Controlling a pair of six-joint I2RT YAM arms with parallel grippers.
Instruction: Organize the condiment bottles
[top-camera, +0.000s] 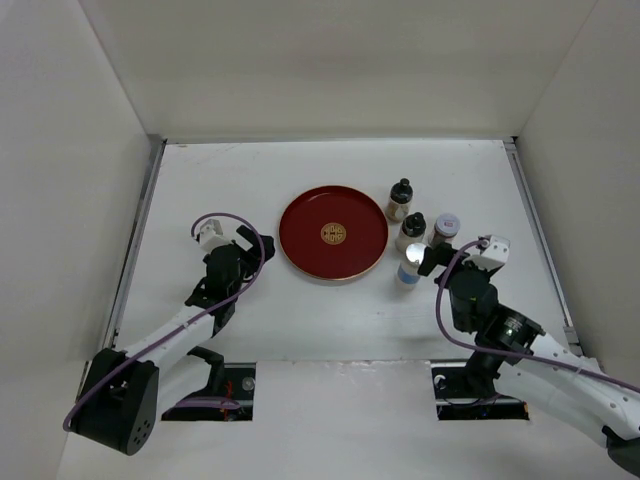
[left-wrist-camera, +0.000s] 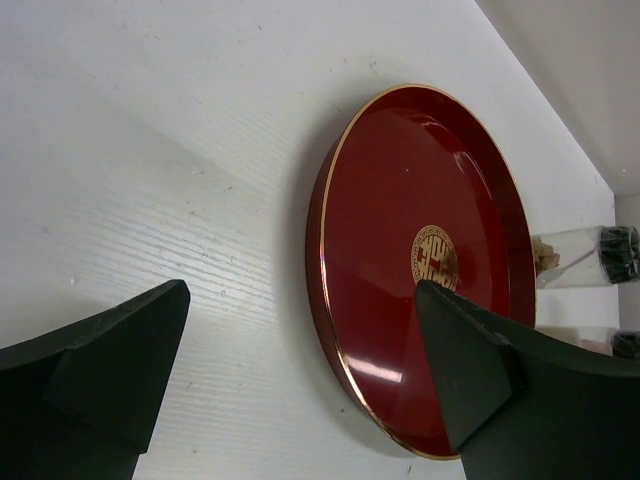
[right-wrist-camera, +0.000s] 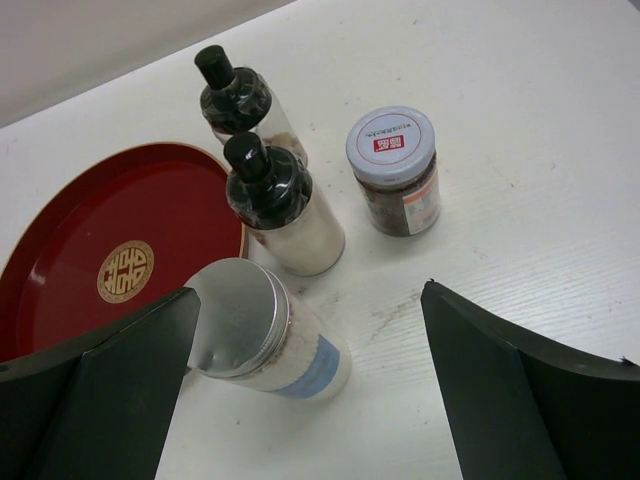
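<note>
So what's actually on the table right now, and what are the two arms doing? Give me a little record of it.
Tray: red tray, round, gold emblem, no bottle on it
Bottles: four, all upright, to the right of the tray
Farthest: far black-capped bottle
Middle: near black-capped bottle
Rightmost: lilac-capped jar
Nearest the arms: silver-topped bottle
Left arm: left gripper open, holding nothing, left of the tray
Right arm: right gripper open, holding nothing, close to the silver-topped bottle
</note>
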